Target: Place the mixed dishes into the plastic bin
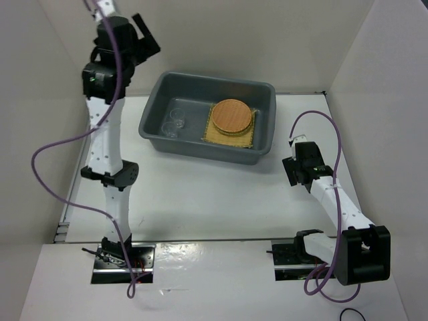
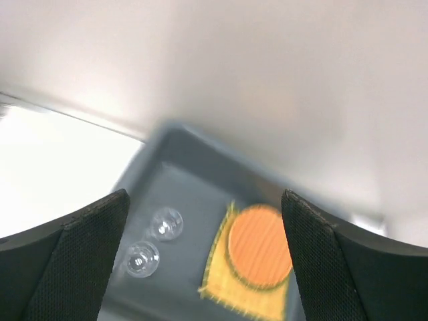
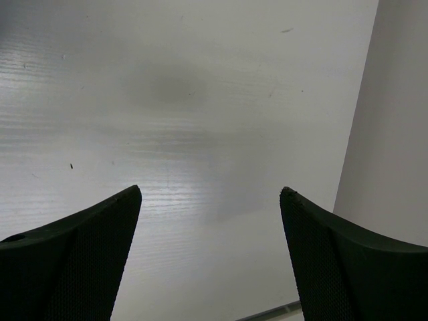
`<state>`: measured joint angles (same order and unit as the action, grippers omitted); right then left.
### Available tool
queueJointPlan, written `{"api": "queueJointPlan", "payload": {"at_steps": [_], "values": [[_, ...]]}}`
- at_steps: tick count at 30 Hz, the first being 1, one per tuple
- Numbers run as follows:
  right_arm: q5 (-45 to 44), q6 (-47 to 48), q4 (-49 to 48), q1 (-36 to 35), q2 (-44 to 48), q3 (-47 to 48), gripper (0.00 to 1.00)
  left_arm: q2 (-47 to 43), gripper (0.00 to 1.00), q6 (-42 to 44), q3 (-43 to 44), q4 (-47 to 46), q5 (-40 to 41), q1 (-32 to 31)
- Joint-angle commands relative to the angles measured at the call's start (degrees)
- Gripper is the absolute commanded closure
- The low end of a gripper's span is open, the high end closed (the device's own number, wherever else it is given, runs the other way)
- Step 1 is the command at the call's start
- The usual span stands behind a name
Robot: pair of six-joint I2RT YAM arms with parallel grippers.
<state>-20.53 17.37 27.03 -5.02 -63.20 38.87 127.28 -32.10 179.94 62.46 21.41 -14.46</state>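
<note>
Grey bin stands at far centre of table. Inside: square woven plate on the right w/ round orange-brown plate on top, two clear cups on the left. L gripper above bin, jaws wide apart, empty. R gripper over bare table, also spread, empty.

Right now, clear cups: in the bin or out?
In. Both clear cups sit on the bin floor, left of the square woven plate.
</note>
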Motion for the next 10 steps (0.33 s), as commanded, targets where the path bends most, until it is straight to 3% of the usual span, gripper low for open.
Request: {"api": "queueJointPlan", "payload": {"at_steps": [1, 6, 10], "values": [[-0.91, -1.02, -1.71, -0.08, 1.06, 0.06, 0.11, 0.16, 0.0, -5.95, -0.2, 12.13, 12.85, 1.45], [-2.05, -1.02, -2.24, -0.08, 1.59, 0.06, 0.11, -3.09, 0.0, -7.8, -13.63, 12.16, 18.91, -2.67], [-2.05, -1.71, -2.76, -0.08, 2.64, 0.06, 0.13, -9.06, 0.0, -12.81, -29.08, 11.64, 31.01, -8.47]]}}
